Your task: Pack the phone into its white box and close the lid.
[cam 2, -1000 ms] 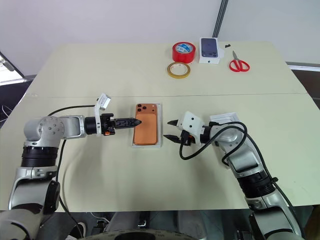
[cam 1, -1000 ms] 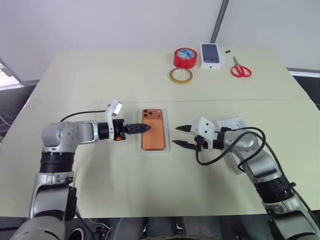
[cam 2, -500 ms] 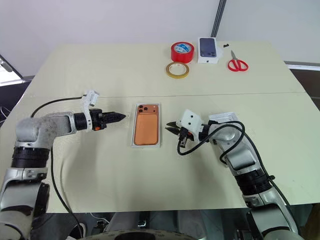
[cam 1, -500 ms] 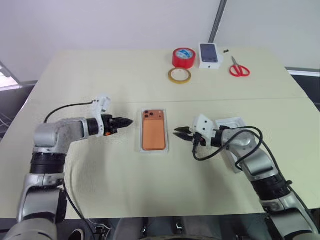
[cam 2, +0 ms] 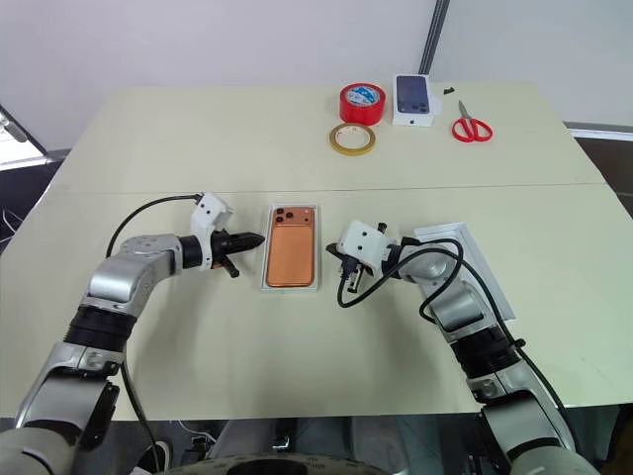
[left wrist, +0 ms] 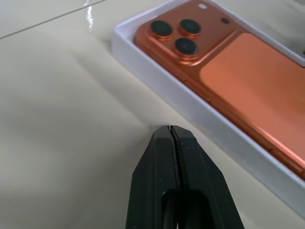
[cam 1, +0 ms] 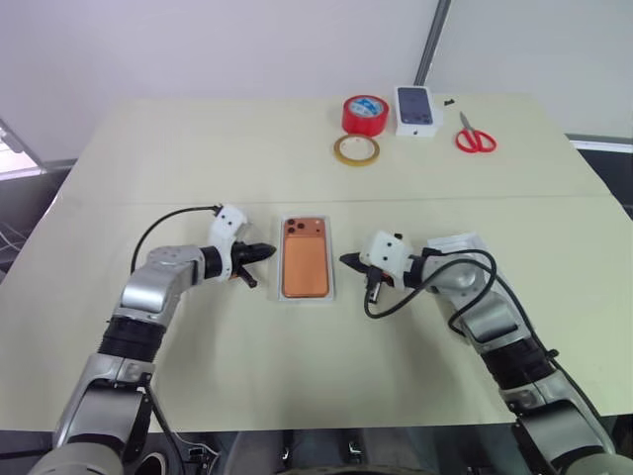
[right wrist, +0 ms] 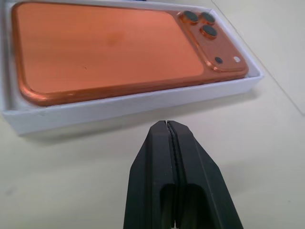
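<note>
Orange, the phone (cam 1: 305, 260) is seated camera-side up in the white box (cam 2: 267, 285), flanked by the left gripper (left wrist: 169, 136) and right gripper (right wrist: 167, 131), both pressed together and empty, so the lid (cam 2: 473, 267) right of the box should be fetched squarely.

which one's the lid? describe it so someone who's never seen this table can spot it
Start at the beige table and find the orange phone lying in its white box near the middle. The lid lies on the robot's right of that, partly under the right arm. It is plain white with raised walls, unlike the small box at the far edge, which bears a dark phone picture.
</note>
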